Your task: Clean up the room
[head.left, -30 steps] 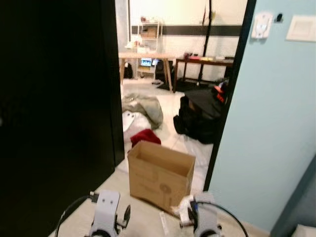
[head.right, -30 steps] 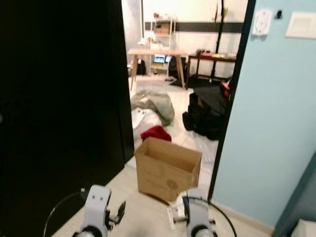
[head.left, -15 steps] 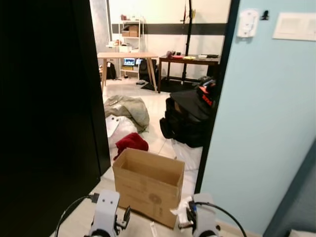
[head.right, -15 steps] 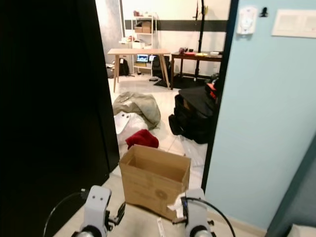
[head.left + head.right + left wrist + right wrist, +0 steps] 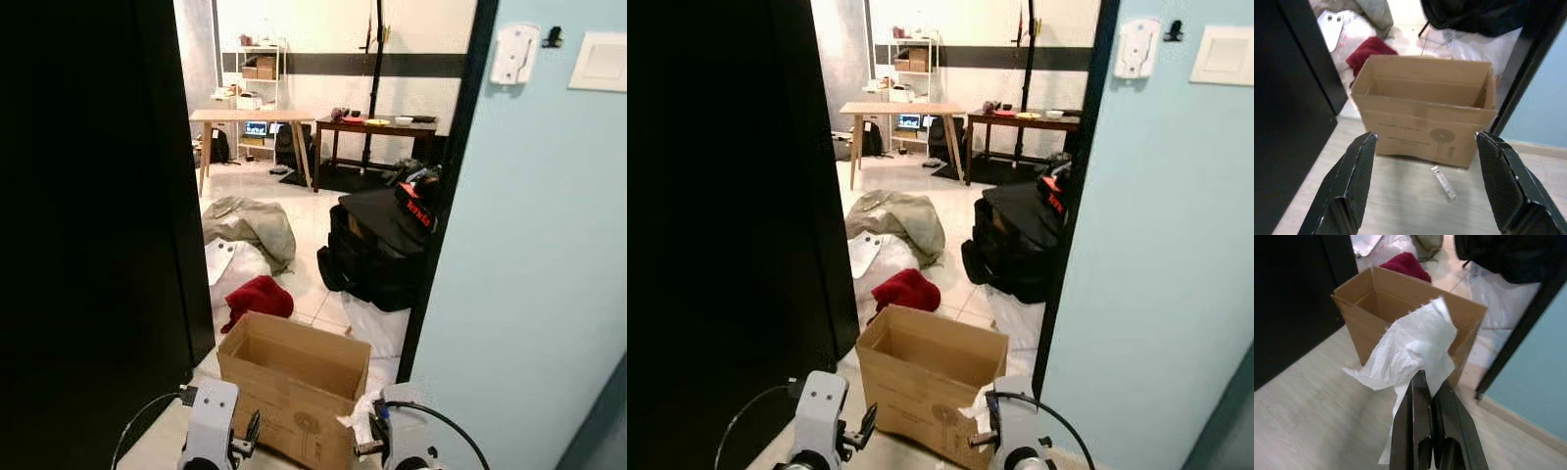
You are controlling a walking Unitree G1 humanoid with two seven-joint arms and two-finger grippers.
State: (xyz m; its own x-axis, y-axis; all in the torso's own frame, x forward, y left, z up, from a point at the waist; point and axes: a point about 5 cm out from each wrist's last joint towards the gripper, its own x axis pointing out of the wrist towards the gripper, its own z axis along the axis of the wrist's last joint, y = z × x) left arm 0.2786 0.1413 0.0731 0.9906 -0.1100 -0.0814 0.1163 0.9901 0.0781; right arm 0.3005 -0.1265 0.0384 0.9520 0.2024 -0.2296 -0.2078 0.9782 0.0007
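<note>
A tall black door panel (image 5: 88,225) takes up the robot's left side, and a pale blue wall (image 5: 534,274) bearing a white switch plate (image 5: 599,61) stands on its right, with a dark door frame edge between them opening onto a tiled room. Far back in that room a light wooden surface (image 5: 250,117) stands beside a darker wooden surface (image 5: 377,125), with a white shelf rack (image 5: 257,70) behind them. On the tiles lies a large black bag (image 5: 377,245) with a red-lettered strap, near the door frame, and further left a crumpled grey-green cloth heap (image 5: 250,220). Just in front of the robot, in the doorway, an open brown cardboard box (image 5: 294,377) stands upright on the pale wooden floor, with a crumpled dark red cloth (image 5: 257,297) on the tiles just behind it and a white plastic bag (image 5: 377,323) beside its far right corner. The right claw (image 5: 1429,404) has its two black fingers pressed together on a crumpled white paper tissue (image 5: 1413,345), held up near the box's front wall. The left claw (image 5: 1422,171) hangs spread wide with nothing in it, facing the box. A small clear wrapper (image 5: 1444,182) lies on the floor just in front of the box.
</note>
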